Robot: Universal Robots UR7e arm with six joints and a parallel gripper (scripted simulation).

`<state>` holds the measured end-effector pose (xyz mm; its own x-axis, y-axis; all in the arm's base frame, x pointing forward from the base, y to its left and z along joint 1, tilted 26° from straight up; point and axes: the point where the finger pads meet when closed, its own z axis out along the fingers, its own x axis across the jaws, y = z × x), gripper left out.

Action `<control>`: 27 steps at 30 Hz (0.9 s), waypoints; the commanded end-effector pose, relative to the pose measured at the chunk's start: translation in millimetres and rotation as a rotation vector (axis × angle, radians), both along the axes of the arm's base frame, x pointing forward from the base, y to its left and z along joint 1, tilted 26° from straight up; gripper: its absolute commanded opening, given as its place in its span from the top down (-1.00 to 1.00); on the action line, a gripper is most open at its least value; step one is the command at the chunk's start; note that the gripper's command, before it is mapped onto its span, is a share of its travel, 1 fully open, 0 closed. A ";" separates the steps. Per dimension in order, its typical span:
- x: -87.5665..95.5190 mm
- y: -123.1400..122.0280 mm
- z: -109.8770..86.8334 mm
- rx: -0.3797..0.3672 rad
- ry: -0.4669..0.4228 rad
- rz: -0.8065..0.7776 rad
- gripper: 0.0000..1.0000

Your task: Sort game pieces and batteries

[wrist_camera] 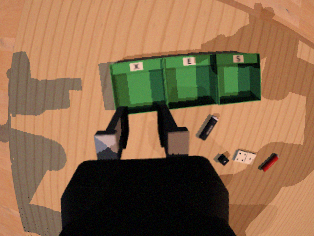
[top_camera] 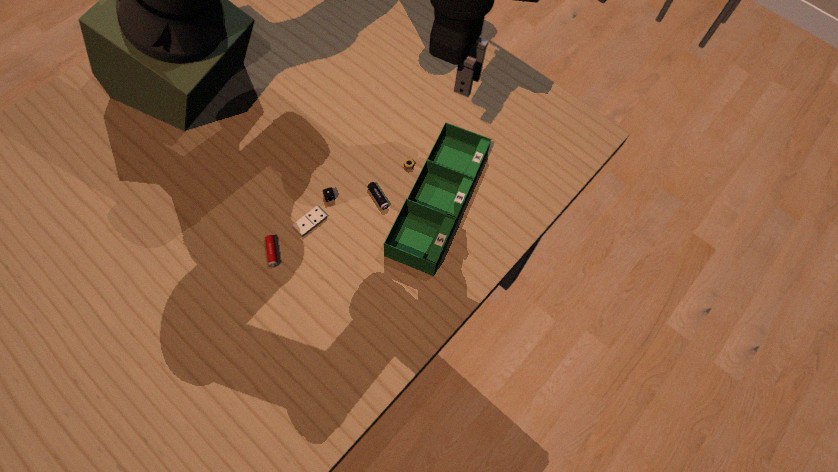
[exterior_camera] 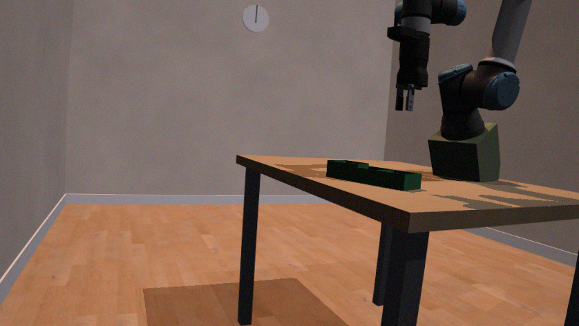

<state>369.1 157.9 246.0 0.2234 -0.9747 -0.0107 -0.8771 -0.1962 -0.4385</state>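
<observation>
Green bins [top_camera: 440,199] sat in a row on the surface [top_camera: 146,351]. Above the X end, the pincer [wrist_camera: 141,141] hung high, parted and empty. Beside bin E lay the black battery [top_camera: 378,195], its length pointing obliquely toward the bins.

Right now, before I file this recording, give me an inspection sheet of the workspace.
Surface: wooden table, heavily shadowed.
Job's things: green three-compartment bin tray marked X, E, S, nothing seen inside; red cylindrical battery, black cylindrical battery, white domino tile and small black die all lie on the table beside it.
Clutter: small yellow nut near the X compartment.
Gripper: two-finger gripper open, holding nothing, raised well above the table.
Cables: nothing seen.
Surroundings: olive-green robot pedestal, wood floor, grey wall with round clock.
</observation>
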 end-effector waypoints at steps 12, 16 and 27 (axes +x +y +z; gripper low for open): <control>-12.5 -94.9 -59.0 0.206 0.054 -0.448 -0.21; -16.1 -122.9 -76.7 0.259 0.069 -0.570 -0.21; -24.4 -186.1 -116.4 0.368 0.092 -0.773 -0.21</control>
<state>346.4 0.6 147.2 -0.4991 -0.8068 -0.3163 -0.7581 0.5833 -0.2916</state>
